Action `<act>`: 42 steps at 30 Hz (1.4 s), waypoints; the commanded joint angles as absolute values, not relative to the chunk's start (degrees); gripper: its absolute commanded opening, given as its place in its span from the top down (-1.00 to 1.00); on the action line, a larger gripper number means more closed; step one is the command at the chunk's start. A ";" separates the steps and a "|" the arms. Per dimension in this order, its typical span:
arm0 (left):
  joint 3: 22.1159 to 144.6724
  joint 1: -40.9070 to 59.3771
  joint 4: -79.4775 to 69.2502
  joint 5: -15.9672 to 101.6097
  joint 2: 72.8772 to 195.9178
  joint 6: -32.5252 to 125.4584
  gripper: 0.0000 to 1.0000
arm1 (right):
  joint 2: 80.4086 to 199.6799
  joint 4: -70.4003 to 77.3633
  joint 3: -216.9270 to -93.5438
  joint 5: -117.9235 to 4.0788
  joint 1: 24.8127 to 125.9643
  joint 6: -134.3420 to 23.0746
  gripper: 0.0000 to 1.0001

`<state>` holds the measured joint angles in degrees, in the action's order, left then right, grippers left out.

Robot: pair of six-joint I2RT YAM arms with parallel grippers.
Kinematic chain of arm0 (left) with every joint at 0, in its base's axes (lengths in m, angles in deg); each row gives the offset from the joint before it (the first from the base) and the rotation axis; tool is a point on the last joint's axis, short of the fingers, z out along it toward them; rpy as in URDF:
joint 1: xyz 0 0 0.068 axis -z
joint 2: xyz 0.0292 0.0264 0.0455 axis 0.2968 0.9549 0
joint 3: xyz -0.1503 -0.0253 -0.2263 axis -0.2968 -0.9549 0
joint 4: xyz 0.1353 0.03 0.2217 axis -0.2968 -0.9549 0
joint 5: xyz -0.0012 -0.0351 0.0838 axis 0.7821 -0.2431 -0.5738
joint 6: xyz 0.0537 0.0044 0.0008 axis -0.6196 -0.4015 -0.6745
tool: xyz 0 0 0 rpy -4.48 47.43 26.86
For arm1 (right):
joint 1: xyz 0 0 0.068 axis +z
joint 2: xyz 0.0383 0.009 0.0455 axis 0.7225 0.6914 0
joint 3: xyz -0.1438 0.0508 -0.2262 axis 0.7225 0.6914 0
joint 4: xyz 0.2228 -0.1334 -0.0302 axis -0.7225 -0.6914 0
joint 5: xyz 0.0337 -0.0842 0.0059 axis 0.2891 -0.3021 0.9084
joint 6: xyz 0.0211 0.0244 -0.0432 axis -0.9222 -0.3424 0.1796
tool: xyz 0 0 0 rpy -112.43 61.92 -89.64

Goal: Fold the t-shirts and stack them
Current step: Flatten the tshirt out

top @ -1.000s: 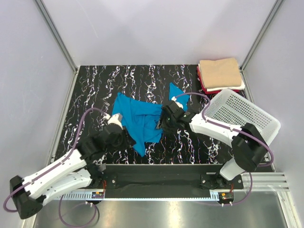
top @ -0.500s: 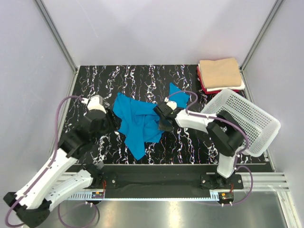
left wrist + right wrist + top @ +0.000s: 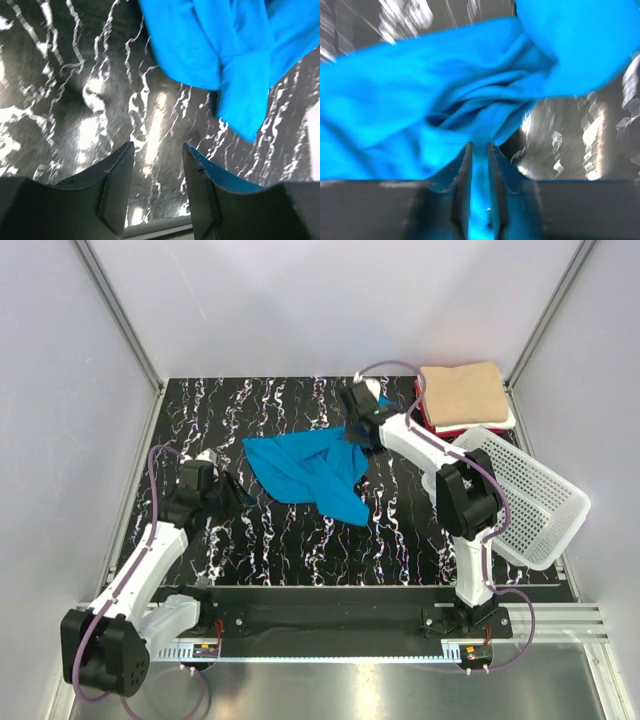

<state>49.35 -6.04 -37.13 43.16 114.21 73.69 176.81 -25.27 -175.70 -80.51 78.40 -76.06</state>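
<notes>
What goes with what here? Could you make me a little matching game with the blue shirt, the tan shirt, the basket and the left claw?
Things:
1 blue t-shirt
2 tan t-shirt
3 white basket
4 left gripper

States:
A open, holding nothing
B crumpled in the middle of the table, pinched by the right gripper
C folded, topmost in the far right corner
D at the right edge

Pairs: 1-B; 2-C; 3-D; 4-A

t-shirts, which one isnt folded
The turquoise-blue t-shirt, lying crumpled in the middle; the tan t-shirt and those under it sit folded in the far-right corner.
</notes>
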 commanded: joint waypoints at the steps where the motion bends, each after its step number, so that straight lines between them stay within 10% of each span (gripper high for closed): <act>1: 50.34 -7.68 -28.94 49.49 116.38 73.91 0.04 | 173.85 -34.31 -185.85 -78.92 78.69 -74.28 0.30; 16: 46.82 -7.95 -21.46 56.26 117.09 74.44 0.02 | 143.00 -32.40 -142.11 -73.62 81.59 -108.82 0.05; 42: 45.68 -8.04 -21.37 58.73 116.12 74.26 0.02 | 152.83 -28.27 -136.73 -76.78 84.49 -120.80 0.14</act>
